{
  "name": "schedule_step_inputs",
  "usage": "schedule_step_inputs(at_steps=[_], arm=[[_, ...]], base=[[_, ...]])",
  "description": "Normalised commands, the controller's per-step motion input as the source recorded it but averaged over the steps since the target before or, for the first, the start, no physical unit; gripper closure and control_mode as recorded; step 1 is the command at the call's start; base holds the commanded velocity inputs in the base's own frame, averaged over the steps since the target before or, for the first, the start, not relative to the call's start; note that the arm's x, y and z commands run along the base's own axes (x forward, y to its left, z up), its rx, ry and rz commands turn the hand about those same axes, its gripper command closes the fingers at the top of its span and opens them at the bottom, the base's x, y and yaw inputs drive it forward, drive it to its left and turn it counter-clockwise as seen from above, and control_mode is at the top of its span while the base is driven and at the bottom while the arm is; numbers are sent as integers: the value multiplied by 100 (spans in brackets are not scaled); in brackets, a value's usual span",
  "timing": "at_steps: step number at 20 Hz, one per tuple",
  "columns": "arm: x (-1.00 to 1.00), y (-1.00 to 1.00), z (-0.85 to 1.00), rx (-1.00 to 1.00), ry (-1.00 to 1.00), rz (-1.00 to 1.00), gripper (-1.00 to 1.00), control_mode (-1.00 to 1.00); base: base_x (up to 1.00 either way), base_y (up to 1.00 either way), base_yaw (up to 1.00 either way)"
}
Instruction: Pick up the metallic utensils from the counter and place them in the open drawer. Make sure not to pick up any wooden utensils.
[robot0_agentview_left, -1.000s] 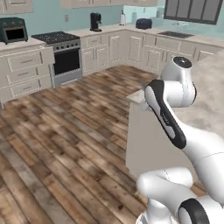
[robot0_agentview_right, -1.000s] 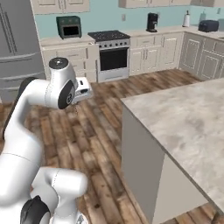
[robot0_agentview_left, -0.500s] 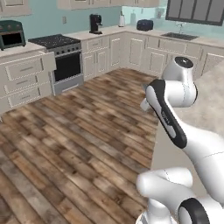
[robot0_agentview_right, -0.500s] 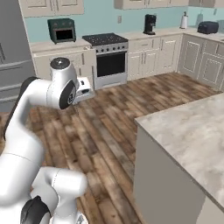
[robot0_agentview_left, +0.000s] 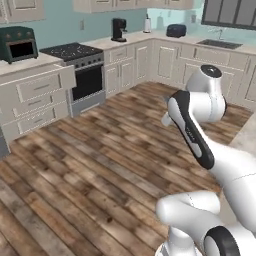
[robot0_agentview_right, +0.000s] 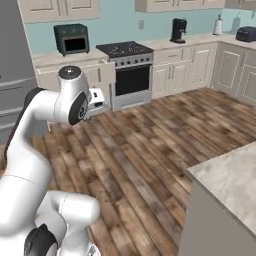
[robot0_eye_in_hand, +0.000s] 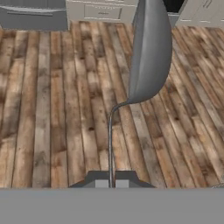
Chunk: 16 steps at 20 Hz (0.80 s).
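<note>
metal spoon (robot0_eye_in_hand: 150, 52) was pinched by its handle in the gripper (robot0_eye_in_hand: 112, 181), over the floor; next, reaching the open drawer.

A wood-plank floor (robot0_eye_in_hand: 52, 109) stretches below and ahead of the claw. Farther ahead along the far wall stand a black-fronted stove (robot0_agentview_right: 131, 75), a dark green toaster oven (robot0_agentview_right: 71, 39) left of it and a black coffee maker (robot0_agentview_right: 178, 30) to its right. Cream cabinets (robot0_agentview_left: 37, 97) flank the stove.
</note>
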Motion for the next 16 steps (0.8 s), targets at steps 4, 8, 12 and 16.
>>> schedule_step_inputs(at_steps=[4, 8, 12, 16], arm=[[0, 0, 0, 0, 0, 0, 100, 100], [0, 0, 0, 0, 0, 0, 100, 100], [0, 0, 0, 0, 0, 0, 100, 100], [0, 0, 0, 0, 0, 0, 100, 100]], base=[[100, 39, 14], [100, 0, 31], [100, 0, 30], [100, 1, 26]])
